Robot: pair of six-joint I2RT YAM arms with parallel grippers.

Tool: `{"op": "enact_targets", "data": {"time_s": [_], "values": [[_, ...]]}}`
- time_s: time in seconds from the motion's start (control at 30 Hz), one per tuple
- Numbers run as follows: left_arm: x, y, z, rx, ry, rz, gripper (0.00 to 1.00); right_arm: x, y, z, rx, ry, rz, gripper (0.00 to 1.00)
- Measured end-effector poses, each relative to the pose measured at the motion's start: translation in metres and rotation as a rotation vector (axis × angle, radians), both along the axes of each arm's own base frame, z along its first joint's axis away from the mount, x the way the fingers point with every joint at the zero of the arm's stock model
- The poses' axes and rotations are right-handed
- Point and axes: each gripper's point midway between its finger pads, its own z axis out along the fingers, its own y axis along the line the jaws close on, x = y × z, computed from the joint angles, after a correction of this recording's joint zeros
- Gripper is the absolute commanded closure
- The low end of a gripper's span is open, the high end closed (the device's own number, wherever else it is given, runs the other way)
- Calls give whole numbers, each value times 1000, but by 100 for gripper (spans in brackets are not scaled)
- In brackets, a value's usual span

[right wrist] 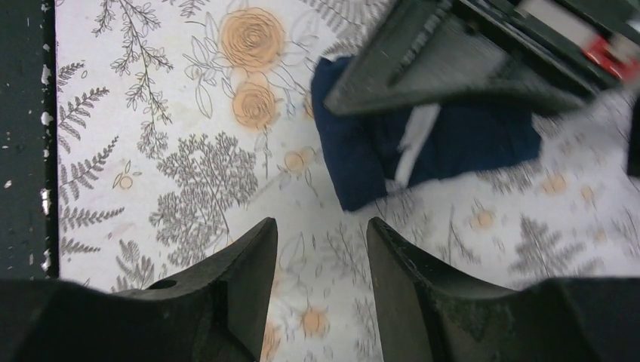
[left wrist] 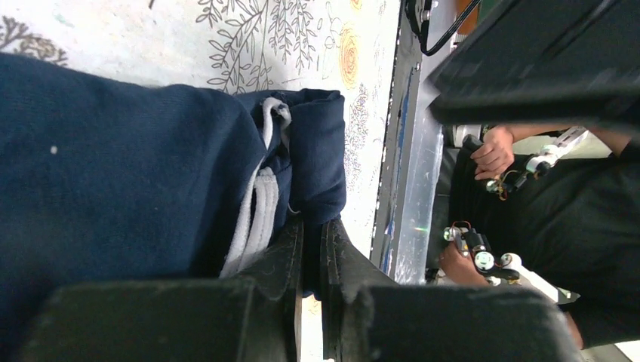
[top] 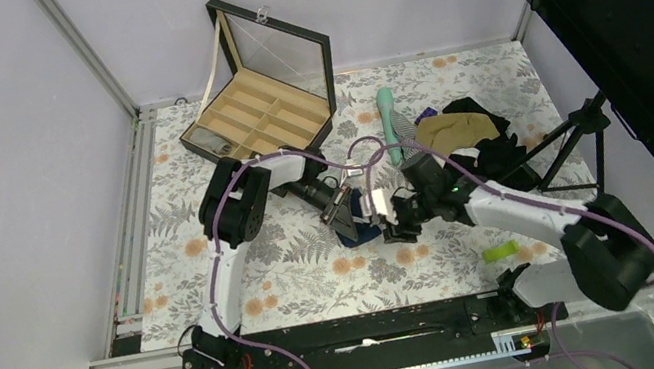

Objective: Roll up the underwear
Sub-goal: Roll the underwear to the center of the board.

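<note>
The underwear (top: 363,227) is a navy-blue bundle with a white waistband edge, lying mid-table between the two grippers. In the left wrist view it (left wrist: 136,166) fills the left half, folded over, with the white band (left wrist: 256,211) showing. My left gripper (left wrist: 311,226) is shut on a fold of it at its near corner. In the right wrist view the underwear (right wrist: 468,143) lies ahead under the left arm's hardware. My right gripper (right wrist: 322,226) is open and empty, hovering just short of the bundle; it also shows in the top view (top: 398,223).
An open wooden compartment box (top: 262,113) stands at the back left. A tan garment (top: 455,129) and black garments (top: 500,154) lie back right beside a teal brush (top: 389,118). A green tape roll (top: 500,251) lies near the right arm. A black perforated stand (top: 649,16) overhangs the right.
</note>
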Motion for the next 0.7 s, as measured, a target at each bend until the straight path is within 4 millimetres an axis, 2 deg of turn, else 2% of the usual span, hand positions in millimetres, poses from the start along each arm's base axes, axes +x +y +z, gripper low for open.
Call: {"op": "enact_targets", "data": {"time_s": [0.2, 0.47, 0.6, 0.7], "values": [[1, -1, 0, 23, 40, 6, 98, -3, 35, -34, -51, -41, 182, 43], [1, -1, 0, 27, 43, 7, 98, 4, 48, -47, -73, -118, 267, 49], [2, -1, 0, 34, 44, 8, 95, 10, 51, -55, -101, -170, 310, 69], [3, 0, 0, 46, 43, 9, 81, 15, 53, -56, -115, -207, 343, 87]]}}
